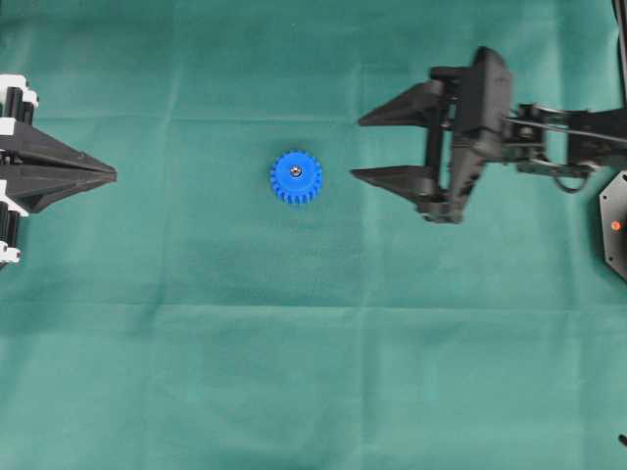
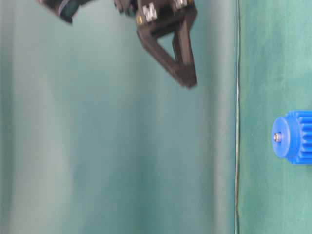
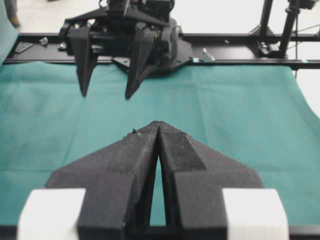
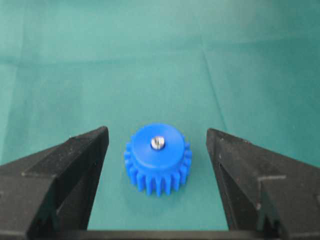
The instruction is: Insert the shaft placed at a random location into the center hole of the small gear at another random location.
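The right gripper [image 1: 358, 148] hangs above the green cloth [image 1: 313, 372] with its two black fingers [image 4: 75, 165] spread wide, nothing between them. From overhead it sits to the right of the gear [image 1: 296, 177], well apart from it, its tips pointing toward the gear. In the right wrist view the gear [image 4: 158, 158] shows in the gap between the fingers, farther off and untouched by either one.

The left gripper [image 1: 113, 175] rests at the left edge of the cloth, its fingers pressed together to a point with nothing in them; the left wrist view shows the tips [image 3: 158, 125] meeting along a thin seam, and the right gripper [image 3: 105, 95] facing it across the cloth.

The gear lies flat near the middle of the cloth, hub upward. The shaft [image 4: 158, 143] stands in the gear's centre hole, its shiny round end showing just above the hub. From table level, the shaft [image 2: 277, 137] shows as a small bright dot on the hub face.
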You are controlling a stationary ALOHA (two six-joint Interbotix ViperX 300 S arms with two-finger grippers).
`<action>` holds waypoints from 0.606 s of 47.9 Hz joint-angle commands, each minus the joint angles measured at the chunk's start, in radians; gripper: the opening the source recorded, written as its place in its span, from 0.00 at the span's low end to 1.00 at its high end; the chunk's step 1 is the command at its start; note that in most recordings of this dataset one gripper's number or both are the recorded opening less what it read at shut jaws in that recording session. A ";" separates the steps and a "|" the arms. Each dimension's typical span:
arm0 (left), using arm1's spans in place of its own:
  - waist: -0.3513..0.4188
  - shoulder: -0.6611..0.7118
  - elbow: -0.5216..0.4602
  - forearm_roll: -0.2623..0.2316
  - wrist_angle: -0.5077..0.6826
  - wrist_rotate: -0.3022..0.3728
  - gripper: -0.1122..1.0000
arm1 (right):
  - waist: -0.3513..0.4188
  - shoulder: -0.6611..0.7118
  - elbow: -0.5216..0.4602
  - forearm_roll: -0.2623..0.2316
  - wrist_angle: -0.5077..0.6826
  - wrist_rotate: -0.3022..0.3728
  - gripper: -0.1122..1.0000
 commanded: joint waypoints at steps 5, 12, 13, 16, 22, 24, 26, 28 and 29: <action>-0.002 0.008 -0.017 0.003 -0.006 0.000 0.10 | 0.003 -0.112 0.061 0.003 -0.003 0.002 0.84; -0.002 0.008 -0.017 0.002 -0.006 0.000 0.10 | 0.003 -0.186 0.110 0.003 0.014 0.002 0.84; -0.002 0.008 -0.017 0.003 -0.006 0.000 0.10 | 0.003 -0.195 0.115 0.003 0.017 0.002 0.84; -0.002 0.008 -0.017 0.002 -0.006 0.000 0.10 | 0.003 -0.219 0.127 0.003 0.028 0.002 0.84; -0.002 0.008 -0.017 0.002 -0.006 0.000 0.10 | 0.003 -0.252 0.141 0.003 0.046 0.002 0.84; -0.002 0.008 -0.017 0.002 -0.006 0.000 0.10 | 0.003 -0.256 0.143 0.003 0.049 0.002 0.84; -0.002 0.008 -0.015 0.002 -0.006 0.000 0.10 | 0.003 -0.258 0.143 0.003 0.052 0.002 0.84; -0.002 0.008 -0.017 0.003 -0.006 0.000 0.10 | 0.003 -0.256 0.143 0.003 0.054 0.002 0.84; -0.002 0.008 -0.017 0.002 -0.006 0.000 0.10 | 0.005 -0.256 0.143 0.003 0.054 0.002 0.84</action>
